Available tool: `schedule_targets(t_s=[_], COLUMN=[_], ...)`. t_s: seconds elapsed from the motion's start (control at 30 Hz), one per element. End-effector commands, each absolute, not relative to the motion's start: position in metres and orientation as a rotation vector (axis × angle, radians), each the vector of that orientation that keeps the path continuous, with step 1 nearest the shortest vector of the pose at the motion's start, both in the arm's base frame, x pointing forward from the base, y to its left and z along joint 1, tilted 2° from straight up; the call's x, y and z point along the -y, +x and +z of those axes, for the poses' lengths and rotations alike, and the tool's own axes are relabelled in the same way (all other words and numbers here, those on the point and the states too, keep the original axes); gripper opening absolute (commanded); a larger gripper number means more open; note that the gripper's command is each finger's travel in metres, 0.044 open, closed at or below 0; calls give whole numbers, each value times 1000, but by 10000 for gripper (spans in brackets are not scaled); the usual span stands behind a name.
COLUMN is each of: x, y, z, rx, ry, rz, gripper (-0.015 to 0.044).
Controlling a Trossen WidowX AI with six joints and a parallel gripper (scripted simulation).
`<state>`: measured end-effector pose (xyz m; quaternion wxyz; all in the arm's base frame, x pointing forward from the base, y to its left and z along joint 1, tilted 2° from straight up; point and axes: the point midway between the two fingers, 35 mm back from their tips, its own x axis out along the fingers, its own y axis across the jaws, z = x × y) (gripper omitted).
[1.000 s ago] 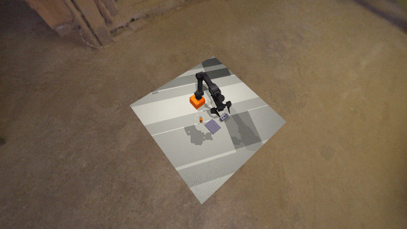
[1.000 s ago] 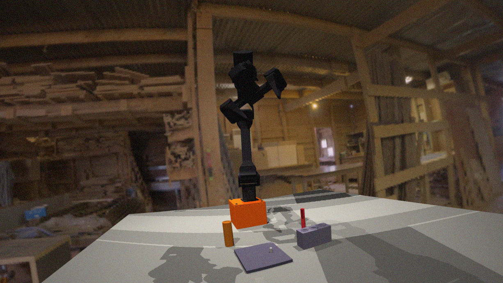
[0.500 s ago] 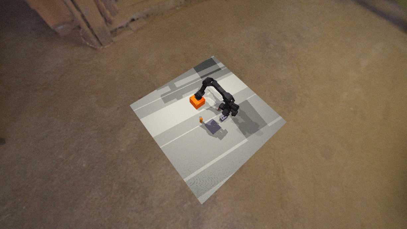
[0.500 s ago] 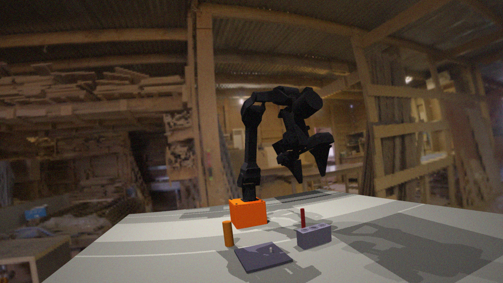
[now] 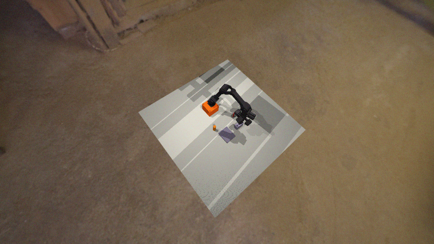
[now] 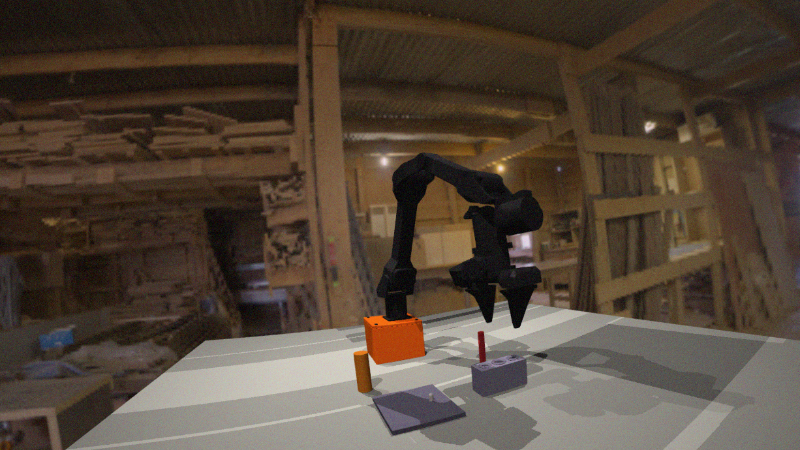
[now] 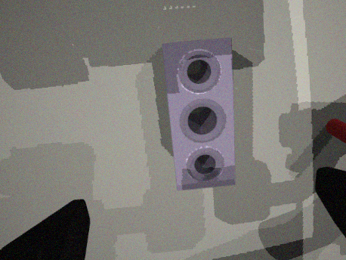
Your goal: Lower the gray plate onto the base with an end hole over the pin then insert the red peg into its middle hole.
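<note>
- Gripper [image 5: 244, 121] [image 6: 502, 324] [image 7: 205, 196], mine, black, one pair of fingers: set wide apart, nothing between them. Tips point down, held above the tabletop, higher than the plate and touching neither it nor the peg.
- Arm [image 5: 238, 98] [image 6: 406, 223], black: rises from its mount, bends over at the top and carries my gripper downward at the far end.
- Mount [image 5: 210, 111] [image 6: 396, 344], orange, box-shaped: stands on the tabletop [image 5: 194, 160] [image 6: 224, 391], which is patterned in pale and darker gray.
- Gray plate [image 5: 238, 126] [image 6: 499, 379] [image 7: 201, 96], purple-tinged, a thick oblong block: rests on the tabletop near the base, apart from it. Three ringed holes in a row face up; the middle hole [image 6: 499, 362] [image 7: 202, 120] is the widest and has no peg in it.
- Base [image 5: 226, 135] [image 6: 414, 411], flat, four-sided, of similar color: lies on the tabletop, not covered by the plate.
- Pin [image 6: 430, 396], small and pale: stands up from the base, bare, off toward one side.
- Red peg [image 5: 233, 115] [image 6: 481, 346] [image 7: 337, 129], slender: upright beyond the plate in my exterior view, its lower end hidden there; cut off by the right edge of my wrist view.
- Cylinder [image 5: 214, 127] [image 6: 363, 372], orange, thicker than the peg: upright on the tabletop, near the base and apart from it.
</note>
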<state>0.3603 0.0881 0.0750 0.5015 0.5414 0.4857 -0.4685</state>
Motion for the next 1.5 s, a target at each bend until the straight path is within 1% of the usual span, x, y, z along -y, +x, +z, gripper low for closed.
schedule_targets(t_s=[0.0, 1.47], x=[-85, -87], y=[353, 360], z=[37, -30], rx=[-1191, -1191], ry=[1285, 1285], rz=[-1173, -1173], gripper=[440, 440])
